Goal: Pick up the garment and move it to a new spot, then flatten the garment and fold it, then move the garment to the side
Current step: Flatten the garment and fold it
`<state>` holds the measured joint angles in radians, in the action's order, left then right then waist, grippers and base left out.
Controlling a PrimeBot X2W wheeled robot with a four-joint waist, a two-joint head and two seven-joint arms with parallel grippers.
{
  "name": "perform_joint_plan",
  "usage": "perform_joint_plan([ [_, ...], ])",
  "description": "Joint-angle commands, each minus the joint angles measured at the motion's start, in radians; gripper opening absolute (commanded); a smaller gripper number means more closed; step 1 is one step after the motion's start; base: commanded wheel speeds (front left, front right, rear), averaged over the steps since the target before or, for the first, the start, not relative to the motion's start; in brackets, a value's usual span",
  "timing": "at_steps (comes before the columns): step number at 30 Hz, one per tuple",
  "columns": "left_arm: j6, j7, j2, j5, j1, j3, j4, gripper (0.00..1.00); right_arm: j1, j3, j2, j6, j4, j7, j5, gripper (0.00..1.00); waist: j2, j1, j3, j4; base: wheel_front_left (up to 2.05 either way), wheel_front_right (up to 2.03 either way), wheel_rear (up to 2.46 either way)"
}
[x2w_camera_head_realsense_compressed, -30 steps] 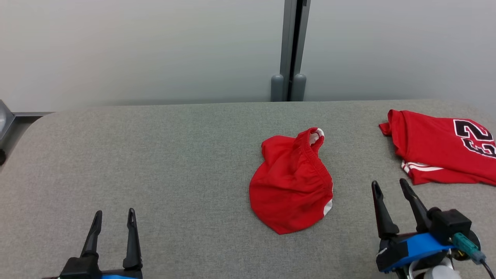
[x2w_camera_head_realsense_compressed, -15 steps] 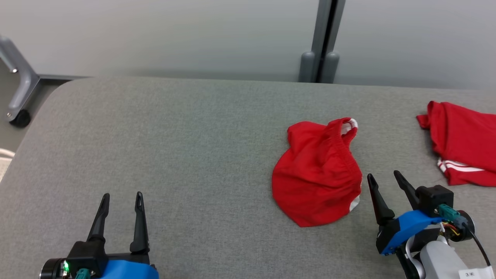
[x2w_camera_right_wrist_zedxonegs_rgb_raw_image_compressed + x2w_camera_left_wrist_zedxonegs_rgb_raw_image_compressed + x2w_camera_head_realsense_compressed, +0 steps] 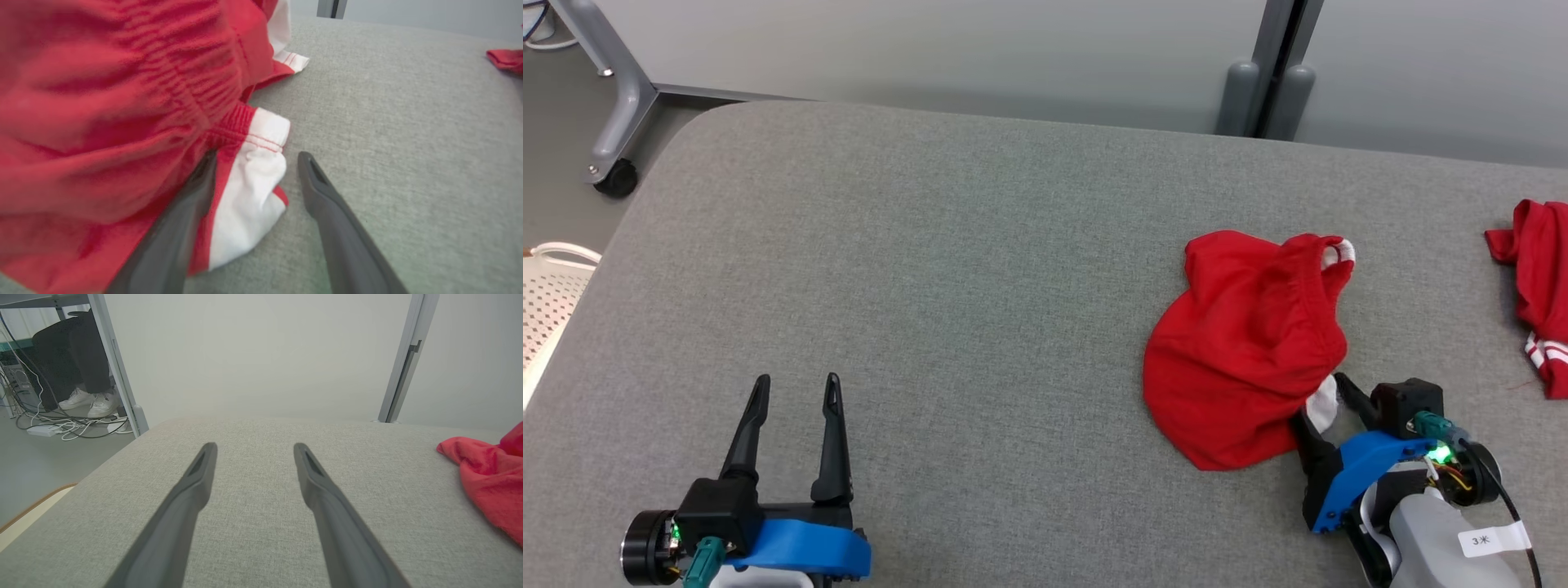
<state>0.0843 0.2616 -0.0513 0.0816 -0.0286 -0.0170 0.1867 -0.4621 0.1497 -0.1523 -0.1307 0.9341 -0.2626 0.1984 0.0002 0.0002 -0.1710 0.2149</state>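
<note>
Red shorts (image 3: 1245, 351) lie bunched on the grey fabric tabletop (image 3: 931, 269), right of centre from my head camera. Their long axis runs diagonally: the narrow end points toward the near edge, the waistband loop (image 3: 1327, 249) toward the far right. My right gripper (image 3: 1319, 402) sits at their near right edge, fingers apart, straddling the white trim (image 3: 253, 183), one finger against the red cloth. My left gripper (image 3: 797, 380) is spread wide over bare fabric, well apart from them. A red jersey (image 3: 1539, 302) lies at the right edge.
</note>
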Motion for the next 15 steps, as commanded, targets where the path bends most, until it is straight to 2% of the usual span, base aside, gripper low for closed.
perform_joint_plan([
  [1, -0.005, 0.004, 0.001, 0.005, -0.017, -0.003, -0.001, 1.00, -0.013, 0.004, 0.002, 0.000, 0.016, -0.003, 0.005, 1.00, -0.0002, -0.0002, -0.005, 0.005, 0.00, 0.00, 0.00],
  [3, -0.007, 0.004, 0.001, 0.005, -0.018, -0.004, 0.000, 1.00, -0.026, 0.017, 0.007, 0.000, 0.043, -0.001, 0.011, 1.00, -0.0002, -0.0002, -0.008, 0.008, 0.00, 0.00, 0.00],
  [4, -0.009, 0.004, 0.001, 0.007, -0.018, -0.005, 0.000, 1.00, -0.028, 0.023, 0.011, 0.000, 0.052, -0.001, 0.018, 0.85, -0.0002, -0.0002, -0.008, 0.009, 0.00, 0.00, 0.00],
  [5, -0.011, 0.004, 0.001, 0.008, -0.018, -0.005, 0.001, 1.00, -0.030, 0.029, 0.013, 0.000, 0.058, -0.001, 0.023, 0.04, -0.0002, -0.0002, -0.009, 0.009, 0.00, 0.00, 0.00],
  [6, -0.013, 0.004, 0.001, 0.010, -0.018, -0.006, 0.001, 1.00, -0.031, 0.036, 0.014, 0.000, 0.065, 0.000, 0.030, 0.00, -0.0002, -0.0002, -0.008, 0.009, 0.00, 0.00, 0.00],
  [11, -0.018, 0.004, 0.001, 0.013, -0.003, 0.001, 0.003, 1.00, -0.025, 0.034, -0.017, 0.000, 0.021, -0.002, 0.063, 0.00, -0.0002, -0.0002, 0.008, -0.004, 0.00, 0.00, 0.00],
  [15, -0.017, 0.004, 0.001, 0.010, 0.007, 0.008, 0.004, 1.00, 0.009, -0.002, -0.038, 0.000, -0.072, -0.002, 0.080, 0.00, -0.0002, -0.0002, 0.038, -0.020, 0.00, 0.00, 0.00],
])
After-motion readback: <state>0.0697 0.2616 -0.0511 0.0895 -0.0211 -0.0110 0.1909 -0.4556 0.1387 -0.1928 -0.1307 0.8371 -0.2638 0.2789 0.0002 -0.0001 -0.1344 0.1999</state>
